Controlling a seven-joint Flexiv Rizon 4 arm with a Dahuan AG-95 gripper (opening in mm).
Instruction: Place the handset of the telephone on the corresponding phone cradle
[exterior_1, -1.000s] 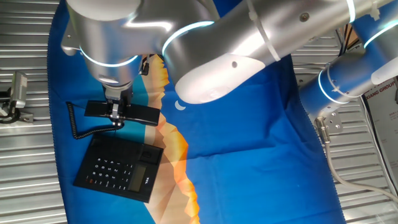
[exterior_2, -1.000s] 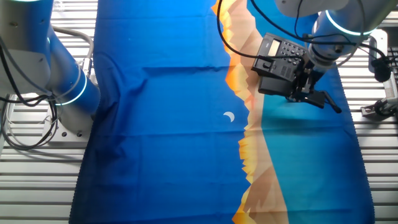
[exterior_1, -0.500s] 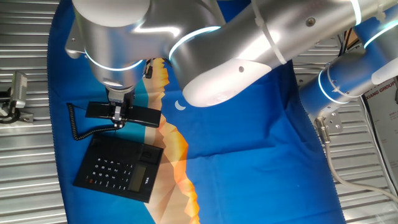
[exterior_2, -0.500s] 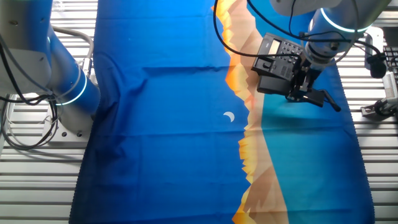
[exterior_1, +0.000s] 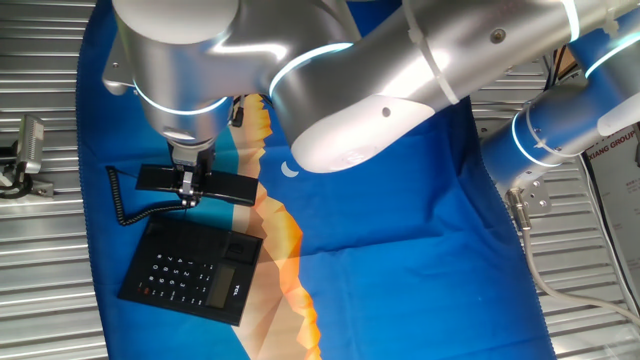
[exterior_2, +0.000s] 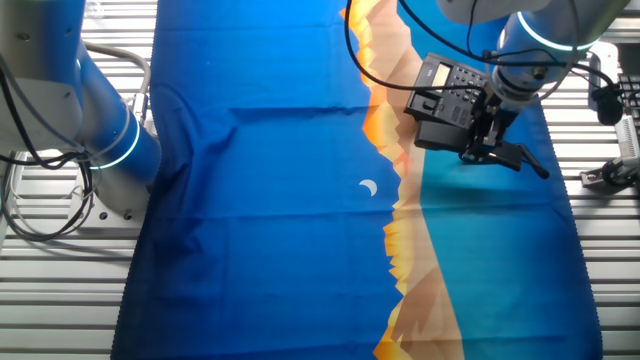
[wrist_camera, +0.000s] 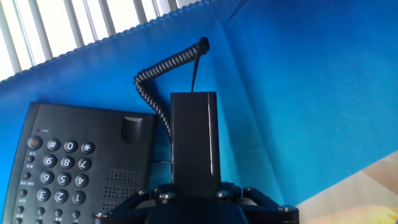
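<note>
The black handset (exterior_1: 215, 183) hangs level above the blue cloth, just beyond the keypad base of the telephone (exterior_1: 190, 268). My gripper (exterior_1: 187, 187) is shut on the handset's middle. The other fixed view shows the handset (exterior_2: 520, 158) beside the base (exterior_2: 446, 94), with the gripper (exterior_2: 482, 133) clamped on it. In the hand view the handset (wrist_camera: 194, 134) runs straight away from the fingers, and its coiled cord (wrist_camera: 158, 74) curls off its far end. The phone cradle (wrist_camera: 134, 146) is the empty recessed strip to the left of the handset, next to the keys.
A blue and orange cloth (exterior_1: 400, 230) covers the slatted metal table (exterior_1: 45, 250). A second blue-ringed arm base (exterior_1: 545, 130) stands at the right edge. A small metal fixture (exterior_1: 25, 155) sits at the left on the slats.
The gripper with the handset has shifted very slightly over the last second and has barely moved since half a second ago. The base has stayed put.
</note>
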